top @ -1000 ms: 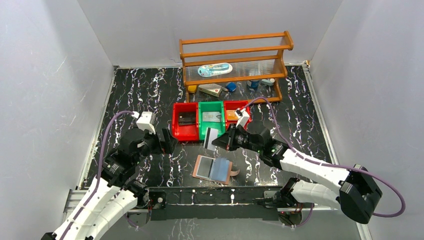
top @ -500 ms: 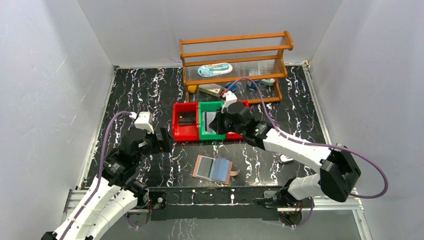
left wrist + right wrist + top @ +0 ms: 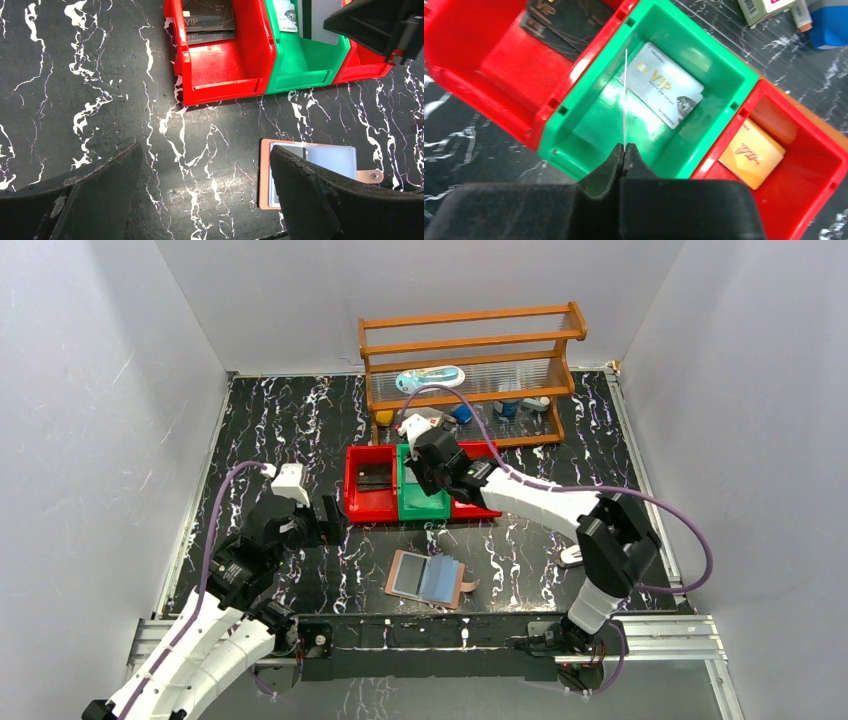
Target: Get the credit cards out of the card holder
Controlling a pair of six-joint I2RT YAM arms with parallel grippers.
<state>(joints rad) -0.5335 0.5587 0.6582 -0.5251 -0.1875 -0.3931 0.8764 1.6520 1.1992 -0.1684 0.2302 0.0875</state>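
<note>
The right gripper (image 3: pixel 625 152) is seen pinched shut on a held card (image 3: pixel 625 100); the card is viewed edge-on as a thin pale line rising from the closed fingertips at the lower centre of the right wrist view, above the green bin (image 3: pixel 594 130). Its colour cannot be told from that view. A silver card (image 3: pixel 661 92) marked VIP lies flat on the floor of that bin, in the upper middle of the frame; an orange card (image 3: pixel 751 152) rests in the right red bin (image 3: pixel 814 200) at the lower right; a black card (image 3: pixel 559 25) is seen in the left red bin (image 3: pixel 484 55) at the upper left. The three bins are set touching side by side.

The card holder (image 3: pixel 428 578) is laid open and flat on the dark marbled table (image 3: pixel 280 420), at the lower centre of the overhead view and well apart from the bins; its pale blue sleeves are turned upward and its snap tab is shown at its right edge. It is touched by neither gripper. Whether a card remains in its sleeves cannot be told.

The left gripper (image 3: pixel 332 518) is held with its jaws spread wide and nothing between them, left of centre in the overhead view, just beside the left red bin. A wooden rack (image 3: pixel 470 350) stands behind the bins at the upper centre.
</note>
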